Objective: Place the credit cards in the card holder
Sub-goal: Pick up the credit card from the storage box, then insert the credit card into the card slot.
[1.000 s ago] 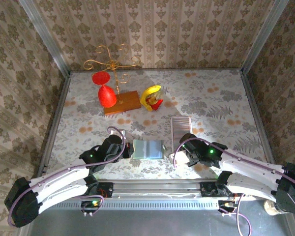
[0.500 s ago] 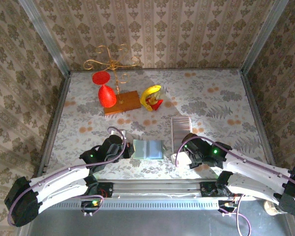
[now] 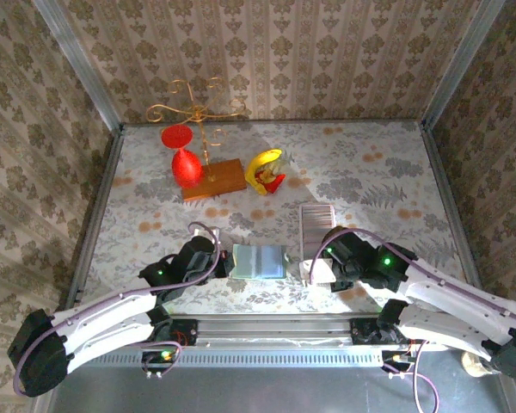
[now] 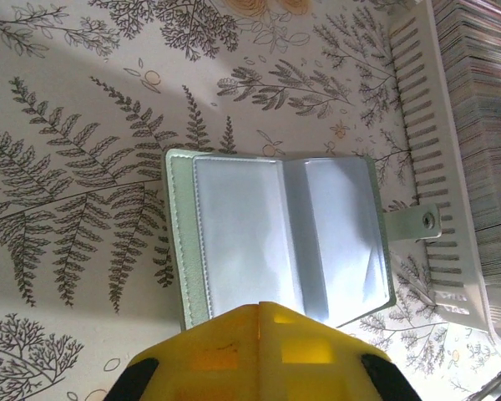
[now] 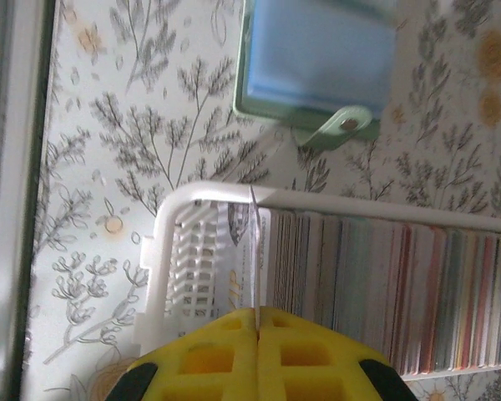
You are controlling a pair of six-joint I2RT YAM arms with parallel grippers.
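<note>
**Right pincer snaps shut on a card!**

Top view: right pincer (image 3: 313, 272) has slid to the near end of the credit cards (image 3: 316, 222), beside the open card holder (image 3: 258, 261). Left wrist: left pincer (image 4: 259, 316) is closed on nothing at the holder's edge. Right wrist: jaws have just closed on a single card (image 5: 254, 242), and lifted it out, so carrying it to the holder looks next.

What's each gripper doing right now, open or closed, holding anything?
Left gripper: closed at the card holder's edge; grip on it unclear.
Right gripper: closed on one credit card, edge-on above the tray.
</note>
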